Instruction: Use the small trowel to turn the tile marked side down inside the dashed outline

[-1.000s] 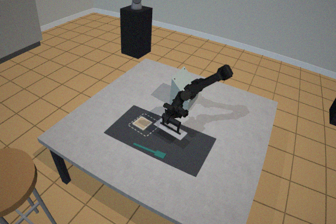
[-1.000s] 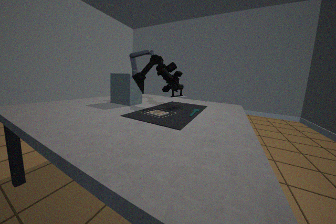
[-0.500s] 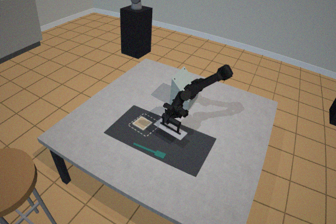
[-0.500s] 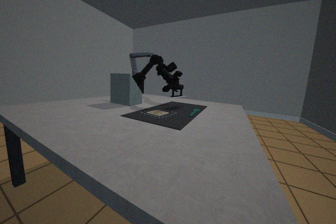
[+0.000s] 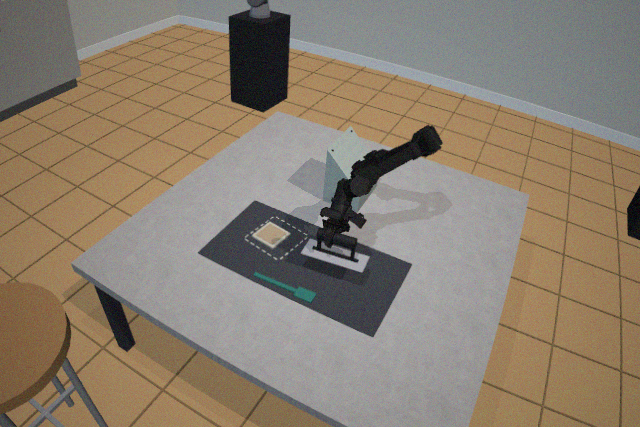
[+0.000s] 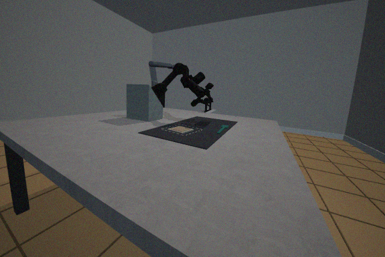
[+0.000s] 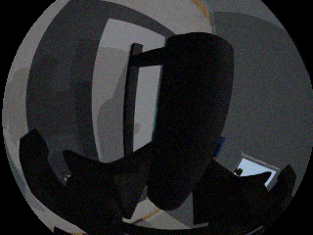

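Clamping the trowel (image 5: 361, 263) (image 6: 212, 111) (image 7: 196, 113) in the fingers (image 5: 326, 232) (image 6: 204, 100), holding its blade above the mat (image 5: 361, 308) (image 6: 189, 142) (image 7: 49, 73). Probably needing to be carrying it away from the tile, lowering gently, setting it down on the mat. Seeing the tile (image 5: 271, 233) (image 6: 180, 129) lying flat beyond, apart from the fingers, inside the dashed outline (image 5: 279, 259) (image 6: 183, 133).
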You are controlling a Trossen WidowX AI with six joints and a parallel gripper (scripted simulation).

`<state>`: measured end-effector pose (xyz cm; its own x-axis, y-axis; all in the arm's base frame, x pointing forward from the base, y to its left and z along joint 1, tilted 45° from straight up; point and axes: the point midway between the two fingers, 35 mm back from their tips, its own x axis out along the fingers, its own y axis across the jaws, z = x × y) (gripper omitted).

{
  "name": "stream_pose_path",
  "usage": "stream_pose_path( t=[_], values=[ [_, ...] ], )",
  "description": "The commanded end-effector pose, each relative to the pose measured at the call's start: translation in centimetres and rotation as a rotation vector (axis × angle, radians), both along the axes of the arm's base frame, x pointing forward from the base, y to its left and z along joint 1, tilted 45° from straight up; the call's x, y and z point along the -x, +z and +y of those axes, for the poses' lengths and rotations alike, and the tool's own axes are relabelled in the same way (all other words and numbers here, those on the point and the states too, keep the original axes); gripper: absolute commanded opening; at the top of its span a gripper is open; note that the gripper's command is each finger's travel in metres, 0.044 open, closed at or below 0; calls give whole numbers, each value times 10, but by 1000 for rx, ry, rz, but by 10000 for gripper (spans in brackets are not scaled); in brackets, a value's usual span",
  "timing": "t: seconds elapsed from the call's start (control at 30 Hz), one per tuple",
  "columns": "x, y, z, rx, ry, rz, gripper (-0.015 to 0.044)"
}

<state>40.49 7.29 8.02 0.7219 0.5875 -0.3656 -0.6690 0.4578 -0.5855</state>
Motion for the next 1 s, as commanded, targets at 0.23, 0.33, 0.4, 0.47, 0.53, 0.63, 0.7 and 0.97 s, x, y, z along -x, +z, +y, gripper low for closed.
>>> stream_pose_path(
  t=[0.23, 0.33, 0.4, 0.47, 0.53, 0.63, 0.7, 0.97],
  values=[
    [-8, 38, 48, -32, 258, -284, 0],
    [-6, 46, 60, -37, 327, -356, 0],
    [-4, 51, 68, -39, 373, -403, 0],
    [-2, 56, 76, -41, 418, -451, 0],
    [1, 61, 83, -43, 463, -498, 0],
    [6, 67, 93, -44, 531, -571, 0],
    [11, 70, 100, -44, 577, -619, 0],
    [31, 80, 124, -35, 761, -814, 0]
  ],
)
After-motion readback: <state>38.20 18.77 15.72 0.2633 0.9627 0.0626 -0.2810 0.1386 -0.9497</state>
